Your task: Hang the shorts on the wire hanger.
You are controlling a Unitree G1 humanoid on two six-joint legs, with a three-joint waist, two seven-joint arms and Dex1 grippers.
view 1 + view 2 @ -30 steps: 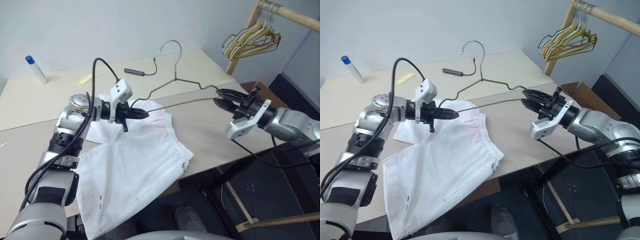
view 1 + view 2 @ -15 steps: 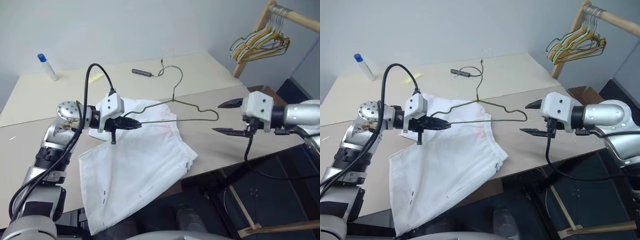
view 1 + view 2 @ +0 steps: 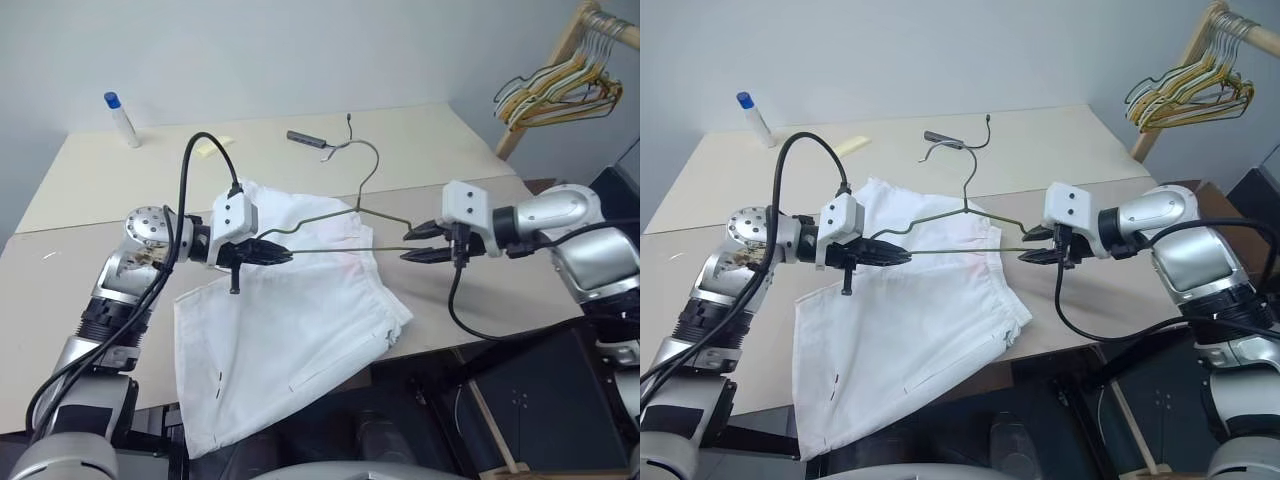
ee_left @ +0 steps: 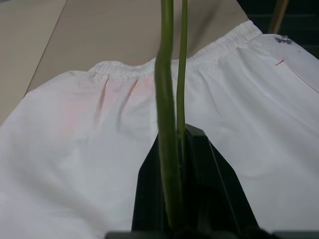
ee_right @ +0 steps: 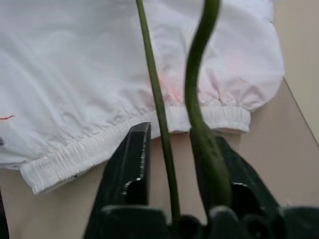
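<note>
The white shorts [image 3: 300, 320] lie spread on the table, waistband toward the right, one leg hanging over the front edge. The wire hanger [image 3: 357, 207] is held just above them, its hook pointing away from me. My left gripper [image 3: 288, 257] is shut on the hanger's left corner; the left wrist view has both wires [image 4: 169, 99] running out from between its fingers [image 4: 209, 199]. My right gripper [image 3: 408, 245] is at the hanger's right corner. Its jaws stand a little apart around the two wires [image 5: 197, 99], one wire lying against a finger [image 5: 219, 169], with a small gap at the other.
A blue-capped bottle [image 3: 122, 118], a yellow note [image 3: 212, 147] and a dark dongle with a cable [image 3: 310, 140] lie at the back of the beige table [image 3: 450, 140]. A wooden rack with bunched hangers [image 3: 555, 90] stands at the far right. The table's front edge is close.
Half a second ago my right gripper stood partly open beside the hanger's right end. It has since rolled and moved left, its jaws now around that end. The left gripper keeps its hold. The camera has shifted.
</note>
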